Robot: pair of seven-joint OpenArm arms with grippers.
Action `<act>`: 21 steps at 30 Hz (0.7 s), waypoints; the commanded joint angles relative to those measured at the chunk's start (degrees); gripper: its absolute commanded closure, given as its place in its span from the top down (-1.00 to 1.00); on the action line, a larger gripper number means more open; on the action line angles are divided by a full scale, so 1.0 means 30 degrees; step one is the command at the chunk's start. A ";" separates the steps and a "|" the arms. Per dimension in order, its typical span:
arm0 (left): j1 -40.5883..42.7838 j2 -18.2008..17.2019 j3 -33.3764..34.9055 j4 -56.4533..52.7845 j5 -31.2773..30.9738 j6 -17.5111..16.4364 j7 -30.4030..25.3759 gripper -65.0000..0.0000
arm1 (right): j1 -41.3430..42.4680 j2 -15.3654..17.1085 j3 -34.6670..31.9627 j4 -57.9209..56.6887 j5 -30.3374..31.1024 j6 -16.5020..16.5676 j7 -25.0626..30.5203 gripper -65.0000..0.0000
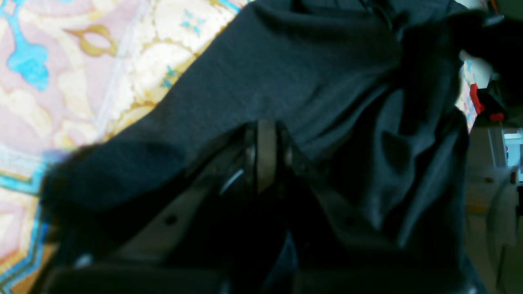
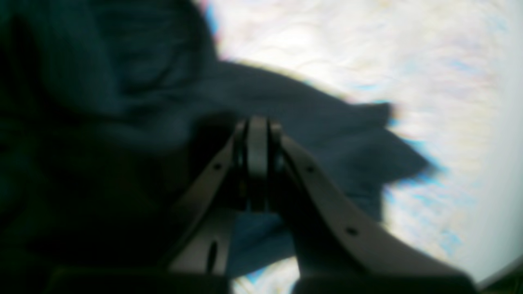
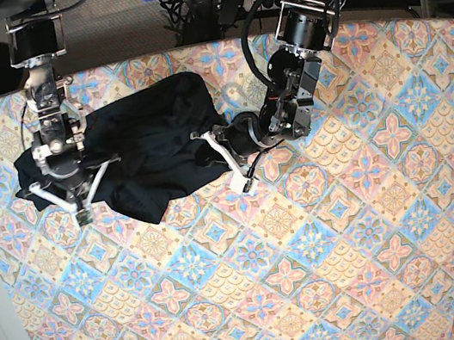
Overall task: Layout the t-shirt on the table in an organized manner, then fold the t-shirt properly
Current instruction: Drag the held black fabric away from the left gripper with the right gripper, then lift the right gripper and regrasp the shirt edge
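Lying bunched on the table (image 3: 326,241), t-shirt (image 3: 153,143) spans betw. both pincers: left gripper (image 3: 224,160) & right gripper (image 3: 70,196), each shut, the right one empty above its fabric.

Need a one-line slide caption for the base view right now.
Both grippers, left and right, shut, the right one empty above the bunched black t-shirt on the diamond-patterned table.

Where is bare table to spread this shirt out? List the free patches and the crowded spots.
Free: the whole near half of the table below the t-shirt, and the right side beyond the left gripper. Crowded: the far-left corner, where the bunched shirt lies with the right gripper and left gripper both shut over it, the right one empty.
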 commanded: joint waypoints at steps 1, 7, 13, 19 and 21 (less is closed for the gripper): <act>0.0082 -0.0285 0.0052 -0.0183 0.1594 0.0927 0.1349 -1.00 | 0.0463 0.0172 0.0312 0.1362 -0.0004 -0.0006 0.0213 -1.00; 0.0052 -0.0315 0.0052 -0.0183 0.1594 0.0927 0.1319 -1.00 | 0.0111 -0.0473 -0.0069 0.2124 0.0260 0.0228 0.0506 -1.00; 0.0052 -0.0461 0.0052 -0.0183 0.1594 0.0927 0.1319 -1.00 | -0.0240 -0.2143 -0.1798 0.2094 0.0377 0.0580 0.0448 -1.00; 0.0052 -0.0520 0.0052 -0.0183 0.1594 0.0927 0.1319 -1.00 | -0.0240 -0.3256 -0.3585 0.2036 0.0377 0.0580 0.0418 -1.00; 0.0052 -0.0491 0.0052 -0.0183 0.1565 0.0927 0.1319 -1.00 | -0.0240 -0.3315 -0.3615 0.2036 0.0377 0.0580 0.0418 -1.00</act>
